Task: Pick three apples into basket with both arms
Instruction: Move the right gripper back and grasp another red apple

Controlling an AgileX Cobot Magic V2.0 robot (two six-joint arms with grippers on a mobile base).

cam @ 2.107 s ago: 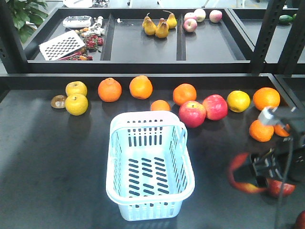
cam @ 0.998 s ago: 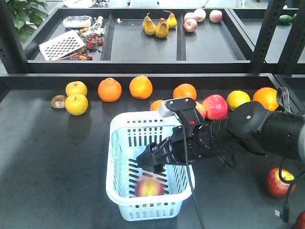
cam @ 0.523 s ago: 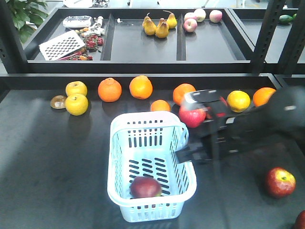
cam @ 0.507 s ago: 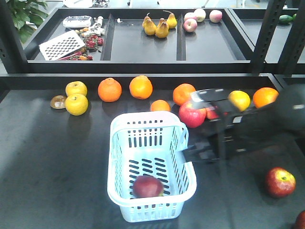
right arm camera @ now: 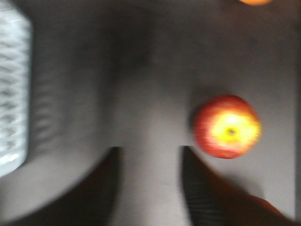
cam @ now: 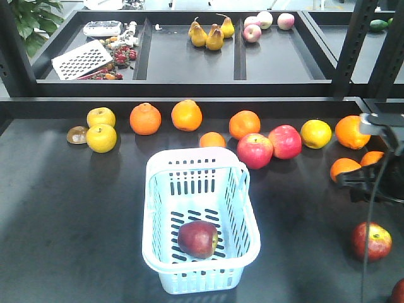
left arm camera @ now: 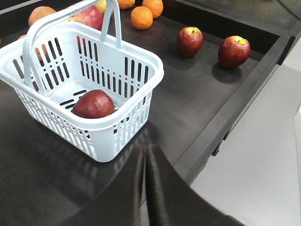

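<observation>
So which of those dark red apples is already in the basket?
Only the apple lying on the basket floor; the other two dark red apples sit out on the black table.

My left pincer (left arm camera: pixel 145 151) is closed, its two dark fingers (left arm camera: pixel 167 197) pressed flat together with nothing between them, angled down and forward. My right pincer (right arm camera: pixel 149 151) is spread wide and empty, facing down at a slant. From the front, the right arm (cam: pixel 374 182) shows only at the right edge, blurred, its grey-silver part (cam: pixel 376 120) uppermost.
</observation>
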